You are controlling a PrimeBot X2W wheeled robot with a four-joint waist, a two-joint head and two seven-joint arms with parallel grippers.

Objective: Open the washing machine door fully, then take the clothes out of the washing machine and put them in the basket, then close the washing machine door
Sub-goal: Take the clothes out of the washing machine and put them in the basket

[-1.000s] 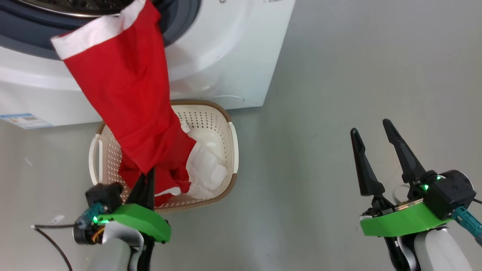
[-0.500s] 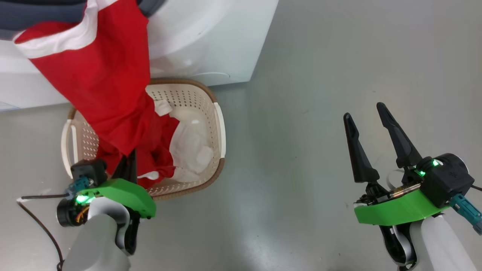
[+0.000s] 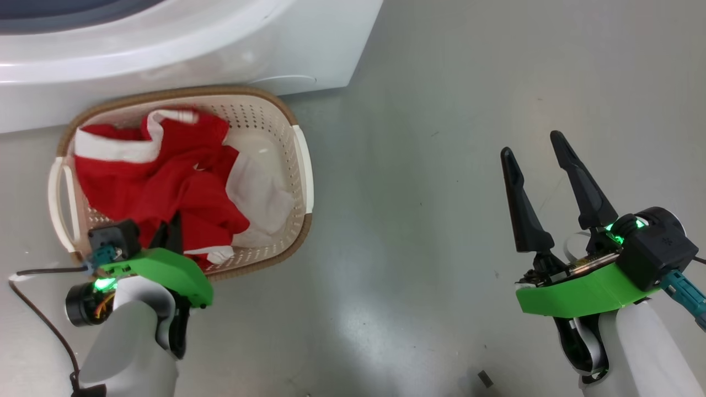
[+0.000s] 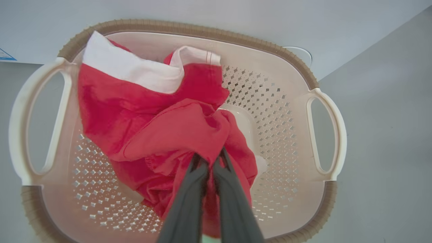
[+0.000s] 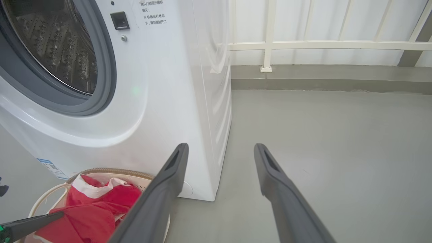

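The red and white clothes point(image 3: 165, 176) lie bunched in the cream basket point(image 3: 300, 165), which stands on the floor against the white washing machine point(image 3: 220, 44). My left gripper point(image 3: 171, 231) reaches into the basket from its near side. In the left wrist view the left gripper point(image 4: 209, 155) is shut on a fold of the clothes point(image 4: 135, 111) above the basket point(image 4: 189, 27). My right gripper point(image 3: 531, 143) hangs open over bare floor, far right of the basket. Past the right gripper point(image 5: 221, 146), the washing machine point(image 5: 162, 84) shows its grey ring and steel drum point(image 5: 57, 44). The washing machine door is out of view.
A black cable point(image 3: 38, 309) trails on the grey floor by my left arm. A small dark scrap point(image 3: 485, 377) lies near the bottom edge. Behind the machine run a low kerb and a white railing point(image 5: 303, 45). Open floor stretches right of the machine.
The red garment, which hung from the drum opening down to the basket, has dropped wholly into the basket. The head camera has tilted down. My left gripper stays shut on the fabric; the right stays open.
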